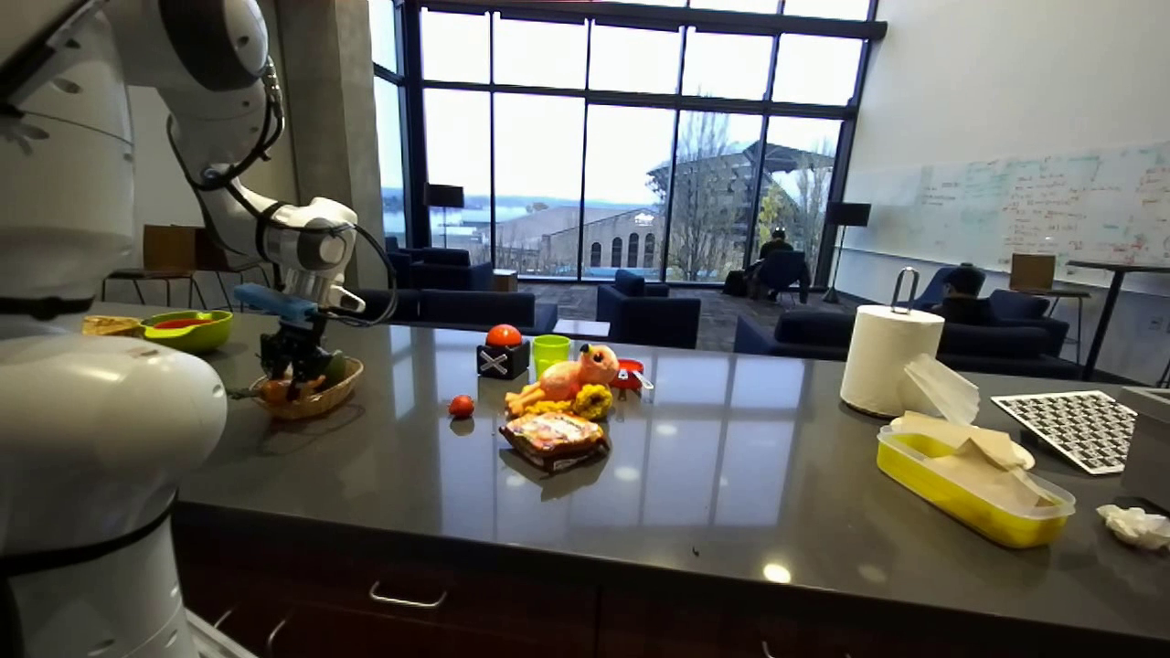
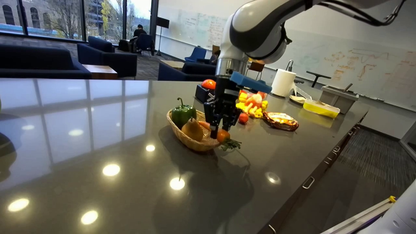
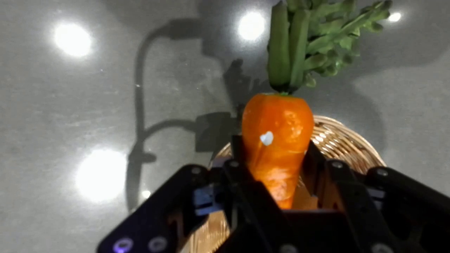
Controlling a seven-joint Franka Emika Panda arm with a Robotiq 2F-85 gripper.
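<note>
You are holding the carrot (image 3: 277, 140) in the gripper (image 2: 220, 130), the two fingers clamped on either side of its orange body, just below the thick shoulder. It is lying across one end of the wicker basket (image 2: 199, 147), with its green top (image 3: 279, 49) reaching past the rim over the gray surface (image 1: 366, 484); whether it is touching that rim, you cannot tell.

Its glossy skin and molded-looking stalks are suggesting a toy: probably light, stiff and hard to damage, but rather slippery. You are gripping where the body is tapering, so watch for sliding or twisting; the shoulder is probably offering a fuller hold, and the stalks a poor one.

Inside the basket, the pear (image 2: 192, 130) is sitting near your fingers and the green pepper (image 2: 183, 113) is filling the opposite end, so sideways room within the rim is looking tight. Toward the middle of the surface, a red ball-like tomato (image 1: 462, 408), a snack packet (image 1: 555, 437) and a plush bird (image 1: 571, 373) are lying well apart from the basket. The drawer-side edge is running well apart too, leaving you room that way.
</note>
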